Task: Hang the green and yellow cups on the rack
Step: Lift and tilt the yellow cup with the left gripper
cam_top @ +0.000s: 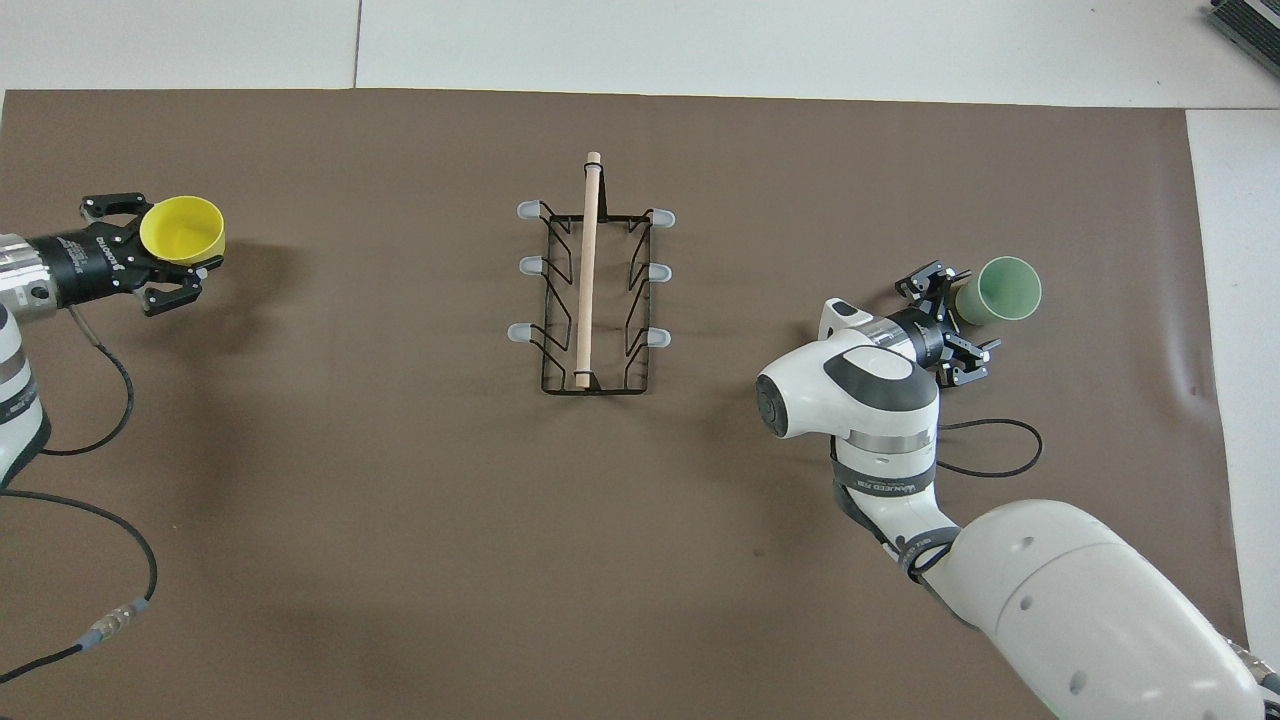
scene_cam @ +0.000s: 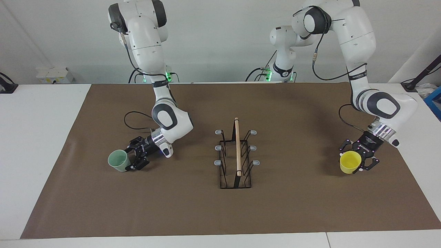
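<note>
The black wire rack [scene_cam: 237,151] with its wooden rod and grey-tipped prongs stands at the middle of the brown mat; it also shows in the overhead view [cam_top: 588,280]. No cup hangs on it. My right gripper [scene_cam: 133,161] [cam_top: 955,322] is open around the base of the mint green cup [scene_cam: 118,161] [cam_top: 998,291], which lies on the mat toward the right arm's end. My left gripper [scene_cam: 362,164] [cam_top: 168,256] is shut on the yellow cup [scene_cam: 350,162] [cam_top: 183,229], held tilted, mouth up, low over the mat toward the left arm's end.
The brown mat [scene_cam: 296,206] covers most of the white table [scene_cam: 38,137]. Black cables trail from both wrists [cam_top: 990,450] [cam_top: 90,440]. A white box [scene_cam: 53,74] and a blue object [scene_cam: 434,101] sit off the mat at the table's ends.
</note>
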### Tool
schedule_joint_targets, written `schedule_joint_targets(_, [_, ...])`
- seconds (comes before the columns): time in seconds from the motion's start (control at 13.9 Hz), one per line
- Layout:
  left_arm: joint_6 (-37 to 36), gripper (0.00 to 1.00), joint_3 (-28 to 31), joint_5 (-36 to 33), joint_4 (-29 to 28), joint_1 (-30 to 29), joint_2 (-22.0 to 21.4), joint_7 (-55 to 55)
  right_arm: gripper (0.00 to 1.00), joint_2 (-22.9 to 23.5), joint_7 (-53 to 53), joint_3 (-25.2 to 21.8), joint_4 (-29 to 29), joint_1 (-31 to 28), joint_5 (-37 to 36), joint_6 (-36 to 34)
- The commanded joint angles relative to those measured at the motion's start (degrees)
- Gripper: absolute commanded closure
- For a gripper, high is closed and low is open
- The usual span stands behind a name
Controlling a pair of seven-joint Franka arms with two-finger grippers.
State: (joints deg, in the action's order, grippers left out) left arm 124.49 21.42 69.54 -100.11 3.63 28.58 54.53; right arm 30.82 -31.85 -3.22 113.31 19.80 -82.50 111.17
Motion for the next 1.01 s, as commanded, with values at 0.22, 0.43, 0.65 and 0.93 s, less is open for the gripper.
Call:
schedule_joint_targets(0.22, [1.28, 1.0, 0.29, -7.83, 1.15, 1.82, -4.13, 0.93, 0.0, -0.94, 1.88, 0.32, 1.65, -2.13, -4.33, 0.89])
schedule_joint_targets(0.43, [0.49, 1.0, 0.03, -16.25, 0.26, 2.34, -8.97, 1.98, 0.0, -0.94, 3.64, 0.32, 1.73, -3.19, -6.35, 1.07])
schedule_joint_targets(0.65, [0.31, 1.0, -2.24, -25.2, -0.88, 3.05, -14.32, 2.43, 0.0, -0.85, 3.9, 0.32, 1.73, -3.45, -6.35, 2.12])
schedule_joint_targets(0.93, [0.4, 1.0, -9.97, -39.96, -2.37, 2.35, -20.04, 5.32, 0.0, -0.85, 3.99, 0.32, 1.73, -3.54, -6.35, 2.21])
